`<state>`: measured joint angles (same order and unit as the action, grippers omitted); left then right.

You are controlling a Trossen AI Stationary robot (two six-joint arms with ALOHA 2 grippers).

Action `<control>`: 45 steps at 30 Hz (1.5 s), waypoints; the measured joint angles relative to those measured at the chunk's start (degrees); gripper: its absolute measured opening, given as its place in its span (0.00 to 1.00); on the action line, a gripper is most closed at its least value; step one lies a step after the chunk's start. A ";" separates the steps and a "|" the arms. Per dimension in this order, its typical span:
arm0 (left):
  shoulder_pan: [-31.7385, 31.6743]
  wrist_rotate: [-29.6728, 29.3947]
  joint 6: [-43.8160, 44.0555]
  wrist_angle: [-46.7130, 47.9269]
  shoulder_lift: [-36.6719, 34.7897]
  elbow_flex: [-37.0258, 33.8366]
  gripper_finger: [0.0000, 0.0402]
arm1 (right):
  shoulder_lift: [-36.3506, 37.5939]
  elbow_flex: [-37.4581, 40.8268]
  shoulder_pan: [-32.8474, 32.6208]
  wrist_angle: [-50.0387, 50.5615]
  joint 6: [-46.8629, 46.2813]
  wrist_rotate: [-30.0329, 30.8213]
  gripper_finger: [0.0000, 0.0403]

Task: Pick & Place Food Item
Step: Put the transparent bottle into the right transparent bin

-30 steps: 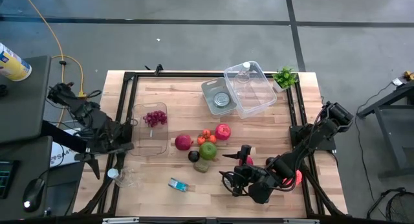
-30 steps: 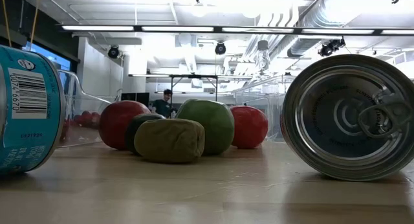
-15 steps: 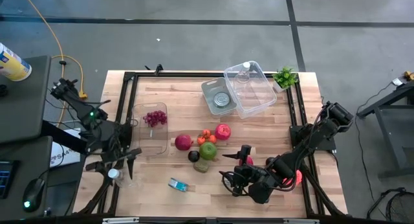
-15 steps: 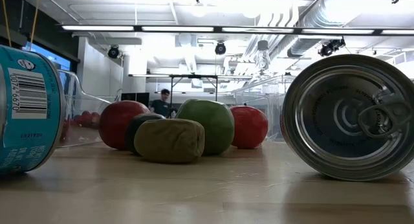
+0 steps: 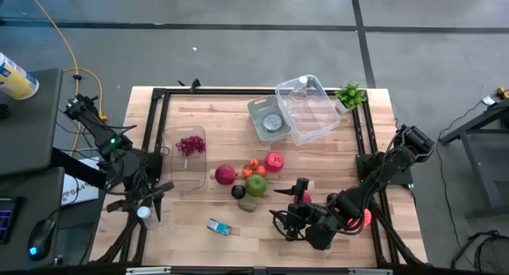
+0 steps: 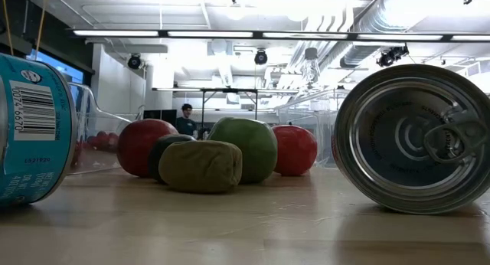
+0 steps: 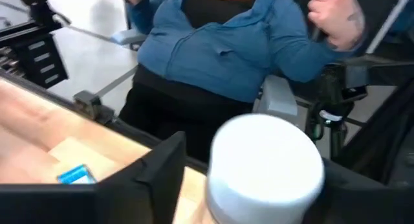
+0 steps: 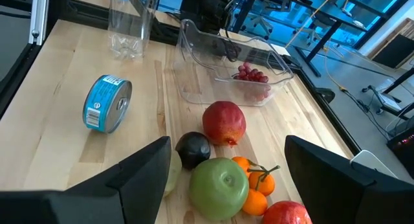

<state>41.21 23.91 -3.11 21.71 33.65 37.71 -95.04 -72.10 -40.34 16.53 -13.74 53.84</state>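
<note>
Fingers of the left gripper (image 7: 246, 185) are closing around the white cap of a clear bottle (image 5: 145, 215) at the table's left front edge; a square, centred closure on the neck is judged best, so the upright bottle is not tipped. Farther in, the blue can (image 5: 219, 226) lies on its side. The right gripper (image 8: 223, 179) is parked open and empty near the fruit cluster (image 5: 253, 176). Beyond, grapes (image 5: 190, 145) sit in a clear tray (image 5: 171, 173).
</note>
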 joint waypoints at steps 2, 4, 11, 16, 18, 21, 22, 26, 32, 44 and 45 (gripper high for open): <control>0.00 -0.25 0.04 0.38 0.00 0.00 0.41 | 0.00 0.00 0.00 0.00 0.00 0.00 0.72; -0.02 -0.25 -0.08 0.46 0.11 0.00 0.35 | 0.00 0.00 0.00 0.00 0.00 0.00 0.72; -0.02 -6.49 -0.18 0.40 0.33 0.09 0.33 | 0.00 0.00 0.00 0.00 0.00 0.03 0.72; -0.04 -17.51 0.85 -0.84 0.55 0.10 0.38 | 0.00 0.00 0.00 -0.04 0.00 0.13 0.72; -0.04 -22.96 -0.56 -1.44 1.05 0.88 0.38 | 0.00 0.00 0.02 -0.37 0.02 0.15 0.72; -0.09 -28.61 -2.87 -2.50 2.24 3.52 0.35 | 0.00 -0.01 0.63 -1.11 0.15 -0.02 0.72; -0.09 -29.79 -2.91 -2.73 2.83 4.74 0.34 | 0.00 -0.02 0.91 -1.35 0.19 -0.01 0.72; -0.07 -33.78 -3.12 -1.15 6.58 9.86 0.34 | 0.00 -0.02 2.86 -4.62 2.55 -0.51 0.72; -0.89 -37.93 -8.01 -1.01 15.74 17.03 0.34 | 0.00 -0.02 7.11 -19.58 14.33 -9.62 0.72; -8.51 -42.41 -14.31 -7.29 33.19 30.67 0.34 | -1.07 -0.04 12.49 -33.42 28.57 -28.70 0.72; -9.28 -42.41 -14.86 -8.09 34.02 31.29 0.34 | -1.16 0.03 12.54 -33.51 29.49 -28.68 0.72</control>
<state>31.93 -18.50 -17.97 13.62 67.67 69.00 -96.21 -72.07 -27.80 -16.98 15.75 25.17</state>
